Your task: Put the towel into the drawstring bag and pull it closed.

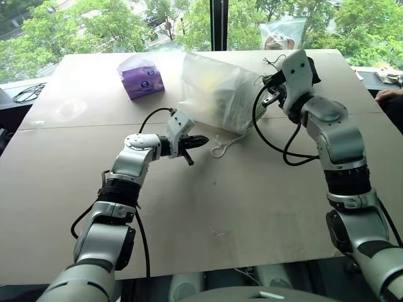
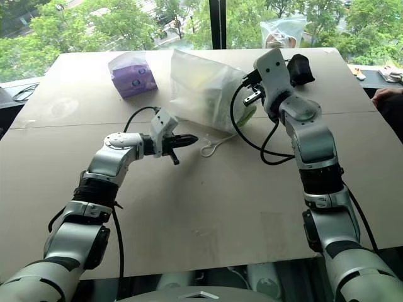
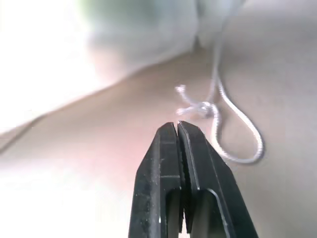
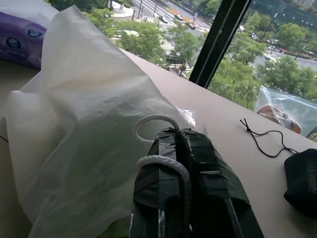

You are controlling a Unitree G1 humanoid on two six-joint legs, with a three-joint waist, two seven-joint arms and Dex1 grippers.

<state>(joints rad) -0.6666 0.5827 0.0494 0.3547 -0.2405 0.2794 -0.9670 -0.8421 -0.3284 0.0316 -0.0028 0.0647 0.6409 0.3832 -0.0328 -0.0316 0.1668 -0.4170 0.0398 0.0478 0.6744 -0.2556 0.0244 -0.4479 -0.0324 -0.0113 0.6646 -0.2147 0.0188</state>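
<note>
The white semi-sheer drawstring bag (image 1: 217, 94) stands bunched on the table's far middle. Its upper right corner is drawn up toward my right gripper (image 4: 178, 133). That gripper is shut on the bag's white cord (image 4: 158, 161), which loops over one finger. A pale green mass, the towel (image 2: 211, 94), shows faintly through the fabric inside the bag. A second cord loop (image 1: 221, 149) lies on the table at the bag's near edge. My left gripper (image 1: 195, 143) hovers just short of that loop (image 3: 233, 129), shut with nothing between its fingers.
A purple tissue pack (image 1: 141, 78) sits left of the bag. A small black pouch (image 4: 303, 181) with a black cord lies behind my right gripper, and a clear plastic bag (image 1: 283, 34) beyond it. A person's hand (image 1: 390, 95) rests at the table's right edge.
</note>
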